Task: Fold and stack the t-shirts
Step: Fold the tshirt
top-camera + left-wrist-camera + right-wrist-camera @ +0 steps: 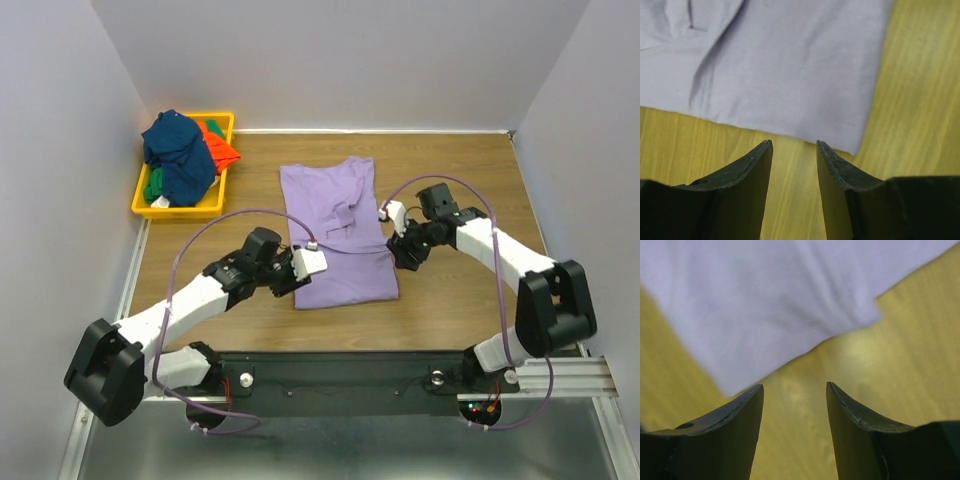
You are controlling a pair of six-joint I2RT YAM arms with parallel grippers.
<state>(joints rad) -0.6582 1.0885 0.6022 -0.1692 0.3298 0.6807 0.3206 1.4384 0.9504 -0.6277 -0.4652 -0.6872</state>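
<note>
Centrally, lavender t-shirt (335,235) on wooden table (460,170), pale walls (350,60).

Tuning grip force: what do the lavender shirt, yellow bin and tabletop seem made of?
Lavender shirt: soft matte knit cloth, probably cotton; it creases and shows stitched seams. Yellow bin: likely rigid plastic; uniform bright colour, straight rim. Tabletop: wood or wood-look laminate; grain lines show.

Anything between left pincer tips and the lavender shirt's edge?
Only a narrow strip of bare wooden table, seen in the left wrist view; the open left pincer sits short of the lavender shirt.
</note>
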